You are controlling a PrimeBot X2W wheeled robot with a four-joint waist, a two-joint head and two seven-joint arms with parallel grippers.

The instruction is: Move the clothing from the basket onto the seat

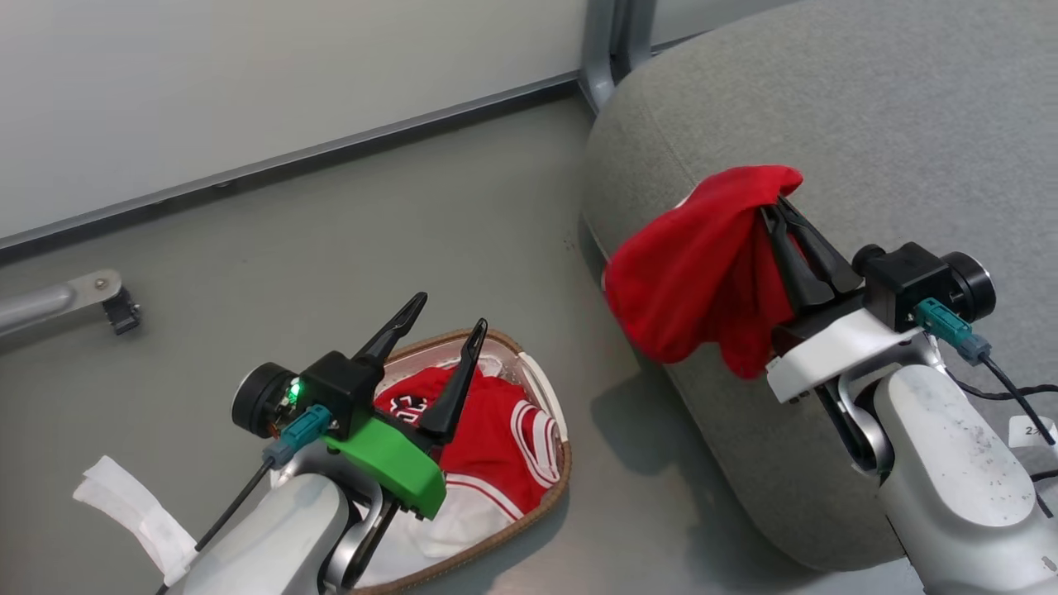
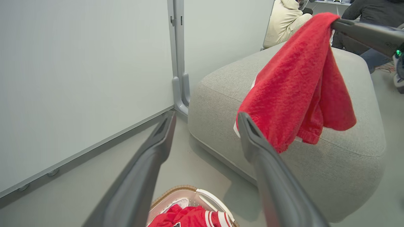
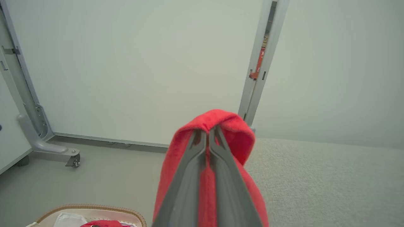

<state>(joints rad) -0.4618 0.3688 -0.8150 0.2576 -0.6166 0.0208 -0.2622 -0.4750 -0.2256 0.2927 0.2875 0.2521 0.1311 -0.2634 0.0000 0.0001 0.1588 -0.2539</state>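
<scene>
Half the basket (image 1: 563,463) hides behind the gaping left pincer (image 1: 452,311); right pincer (image 3: 206,130) pinches clothing (image 1: 702,264).

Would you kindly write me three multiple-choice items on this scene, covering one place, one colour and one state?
1. The plain red garment hangs: A) on a hook; B) from the right gripper, by the grey fabric seat; C) on a shelf.
2. Trim on the striped red garment in the oval white plastic basket is: A) white; B) yellow; C) green.
3. The left gripper is: A) shut on cloth; B) open, empty; C) shut, empty.
Key: 1 B, the jaws pinch the cloth; 2 A, white stripes show; 3 B, its jaws stand apart above the basket.
</scene>
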